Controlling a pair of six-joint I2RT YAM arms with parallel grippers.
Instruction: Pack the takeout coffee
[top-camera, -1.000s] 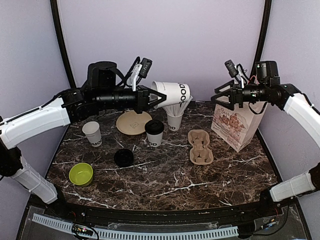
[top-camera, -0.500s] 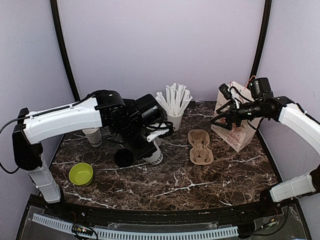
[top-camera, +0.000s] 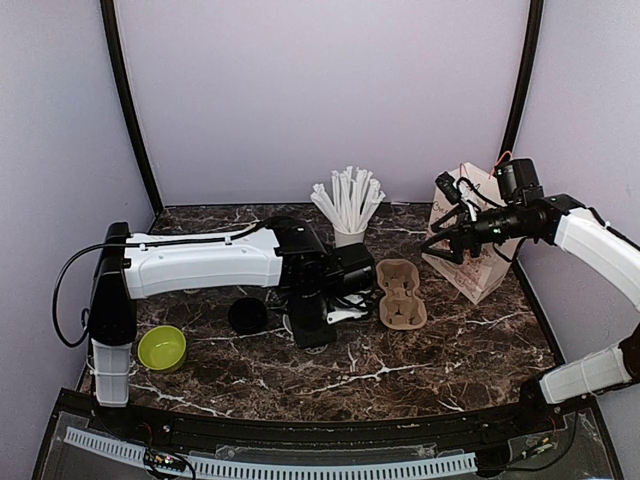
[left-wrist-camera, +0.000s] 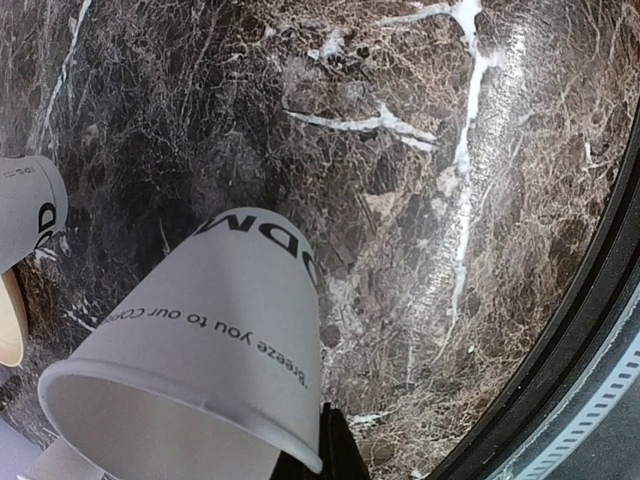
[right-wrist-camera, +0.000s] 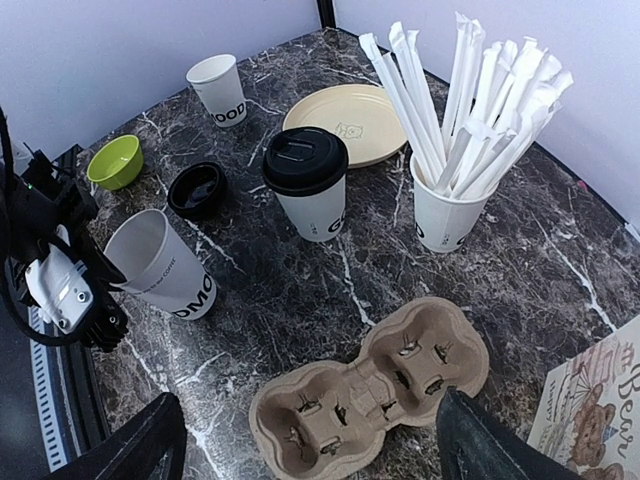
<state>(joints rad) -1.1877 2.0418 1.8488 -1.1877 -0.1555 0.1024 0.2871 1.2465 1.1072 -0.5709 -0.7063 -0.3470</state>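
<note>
**op:** Left gripper (left-wrist-camera: 322, 455) is clamped on the rim of the lidless cup (left-wrist-camera: 190, 340), tilted low over the table (top-camera: 400, 370). Can't tell if its base touches. Right gripper (top-camera: 438, 238) is spread wide with nothing in it, up by the paper bag (top-camera: 478, 240).

**reply:** And the actual coffee?

**op:** The lidded cup (right-wrist-camera: 305, 185) stands upright mid-table, not packed yet. Plate (right-wrist-camera: 350, 118) far-left of it, straw cup (right-wrist-camera: 445, 215) far-right, loose lid (right-wrist-camera: 197, 188) near-left, carrier (right-wrist-camera: 370, 385) to its right.

**reply:** Tips?

**op:** I reckon I'm parking the open cup. I'd level it first, base flat, and only then let go, well clear of the lidded one.
</note>
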